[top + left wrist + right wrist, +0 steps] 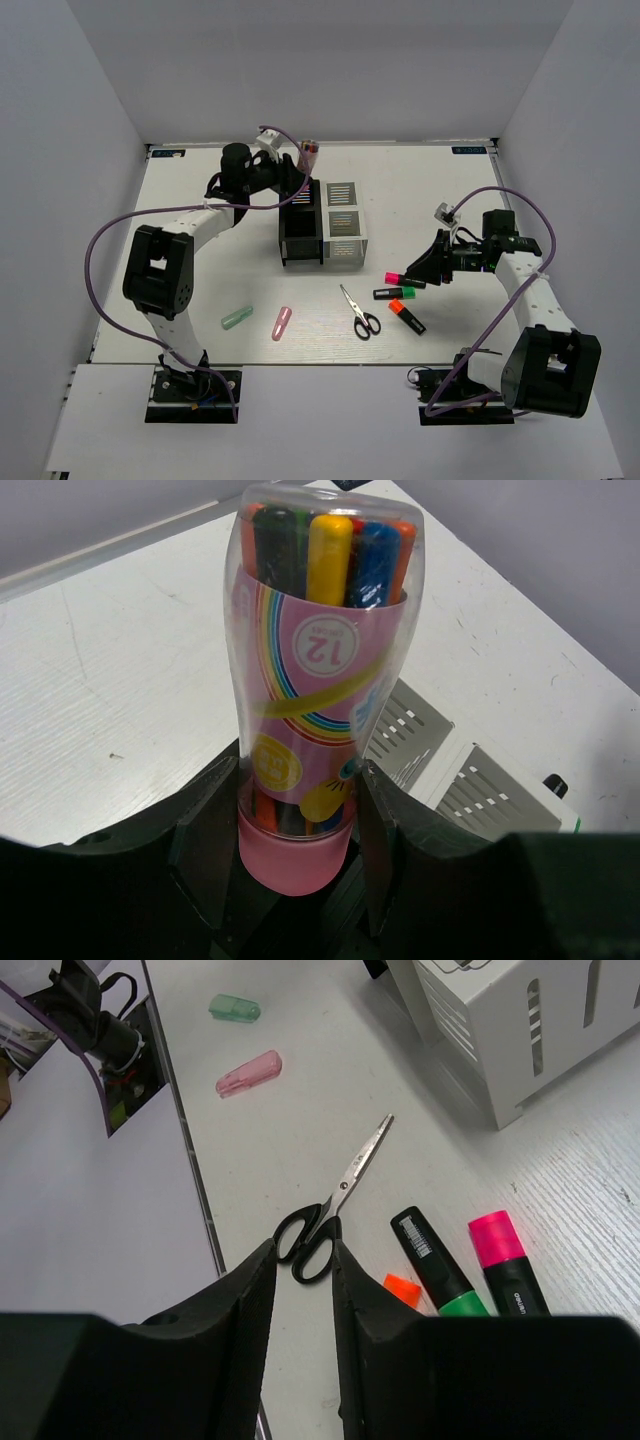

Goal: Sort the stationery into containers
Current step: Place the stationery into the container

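Note:
My left gripper [292, 172] is shut on the clear tube [308, 153] of coloured pens. It holds the tube by its pink base [296, 858], above the back of the black organiser [300, 228]. The white-grey organiser [343, 226] stands against the black one's right side. My right gripper [428, 264] hovers over the markers, empty, its jaws a narrow gap apart [303, 1255]. Below it lie the pink-ended [504, 1256], green-ended [437, 1261] and orange-ended [401, 1288] markers and the scissors [338, 1201]. The pale-green pen [236, 318] and pink piece [282, 322] lie at front left.
The white-grey organiser's slotted wall [455, 777] shows just right of the tube in the left wrist view, and its corner [500, 1040] at the top right of the right wrist view. The table's front edge [300, 364] runs just behind the arm bases.

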